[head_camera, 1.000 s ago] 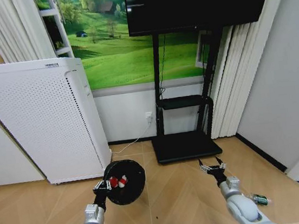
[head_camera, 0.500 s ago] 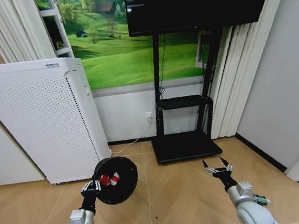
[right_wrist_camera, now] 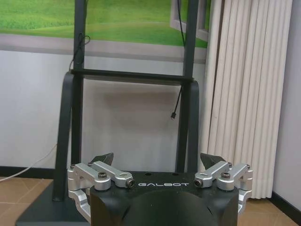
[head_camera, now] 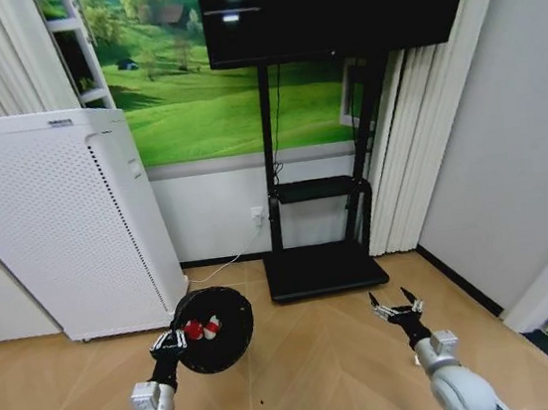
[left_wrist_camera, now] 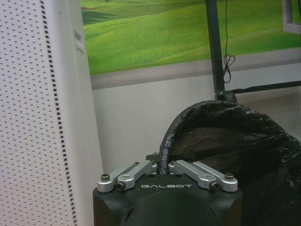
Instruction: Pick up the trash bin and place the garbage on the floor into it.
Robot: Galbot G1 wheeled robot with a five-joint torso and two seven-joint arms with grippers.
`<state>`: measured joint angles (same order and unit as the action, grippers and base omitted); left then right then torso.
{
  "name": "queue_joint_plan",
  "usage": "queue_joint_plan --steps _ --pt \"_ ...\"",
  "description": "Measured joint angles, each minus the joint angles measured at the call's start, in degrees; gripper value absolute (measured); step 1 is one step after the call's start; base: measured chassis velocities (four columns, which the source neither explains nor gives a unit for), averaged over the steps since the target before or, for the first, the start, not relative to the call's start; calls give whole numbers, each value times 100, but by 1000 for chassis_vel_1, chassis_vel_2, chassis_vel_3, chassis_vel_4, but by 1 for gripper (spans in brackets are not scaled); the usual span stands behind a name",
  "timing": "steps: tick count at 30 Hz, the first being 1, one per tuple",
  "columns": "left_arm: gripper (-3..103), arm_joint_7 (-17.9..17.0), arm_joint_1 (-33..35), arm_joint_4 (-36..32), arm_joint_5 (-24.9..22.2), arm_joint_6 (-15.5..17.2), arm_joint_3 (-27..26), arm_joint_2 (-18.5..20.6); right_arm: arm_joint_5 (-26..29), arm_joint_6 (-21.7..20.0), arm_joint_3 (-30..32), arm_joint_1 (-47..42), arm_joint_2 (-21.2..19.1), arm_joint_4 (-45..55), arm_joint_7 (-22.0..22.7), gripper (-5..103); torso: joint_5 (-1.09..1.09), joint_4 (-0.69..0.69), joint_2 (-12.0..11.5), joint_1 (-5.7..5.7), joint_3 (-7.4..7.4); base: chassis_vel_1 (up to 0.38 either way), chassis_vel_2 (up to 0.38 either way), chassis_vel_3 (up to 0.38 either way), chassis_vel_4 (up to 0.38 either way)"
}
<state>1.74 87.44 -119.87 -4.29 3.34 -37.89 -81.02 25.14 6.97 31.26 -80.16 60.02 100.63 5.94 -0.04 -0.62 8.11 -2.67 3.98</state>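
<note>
Wood floor before TV stand. Left pincer clamps mesh trash bin by its rim, mouth up, red wrappers inside; right pincer spread, empty, near the stand.

"GALBOT" reads in pale letters on the black housing just behind the fingers of the left gripper and the right gripper.
</note>
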Motion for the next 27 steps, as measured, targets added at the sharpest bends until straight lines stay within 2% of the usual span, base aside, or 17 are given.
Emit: queue_joint_plan --steps 1,8,9,12,17,19,22,24,27 --pt "5 0 -11 15 1 1 2 4 0 7 -38 36 -3 -41 0 100 7 -1 -1 0 1 -308 -287 295 291" --pt "5 0 -66 94 -5 8 -1 24 -2 48 -255 227 -16 -288 -4 100 2 -3 -1 -1 0 -335 -318 329 322" --pt "5 2 -75 115 -7 9 -1 25 28 126 -326 275 -15 -381 0 100 7 -4 -1 -1 0 -361 -352 332 374" --pt "5 2 -86 150 -7 9 2 23 44 210 -386 339 -26 -491 -17 100 4 -3 -1 -1 0 -325 -347 337 316" --pt "5 5 -88 167 -8 9 16 16 10 227 -490 393 -127 -639 -35 100 6 -6 -1 -1 0 -152 -184 235 118" --pt "5 3 -51 156 -11 22 9 32 3 167 -699 468 -383 -815 -31 100 6 0 -1 0 -1 -13 -36 50 22" --pt "5 0 -29 155 -22 28 -19 76 -2 124 -832 529 -541 -953 -20 100 3 -1 -1 0 0 28 59 -53 -12" --pt "5 -25 -17 206 -46 29 -57 221 -43 -12 -1036 595 -861 -1176 -10 100 5 3 -1 0 0 73 93 -99 -63" --pt "5 -36 -56 265 -81 48 -5 347 -47 -69 -1100 536 -1088 -1268 -14 100 2 -3 -1 0 0 58 31 -29 -46"
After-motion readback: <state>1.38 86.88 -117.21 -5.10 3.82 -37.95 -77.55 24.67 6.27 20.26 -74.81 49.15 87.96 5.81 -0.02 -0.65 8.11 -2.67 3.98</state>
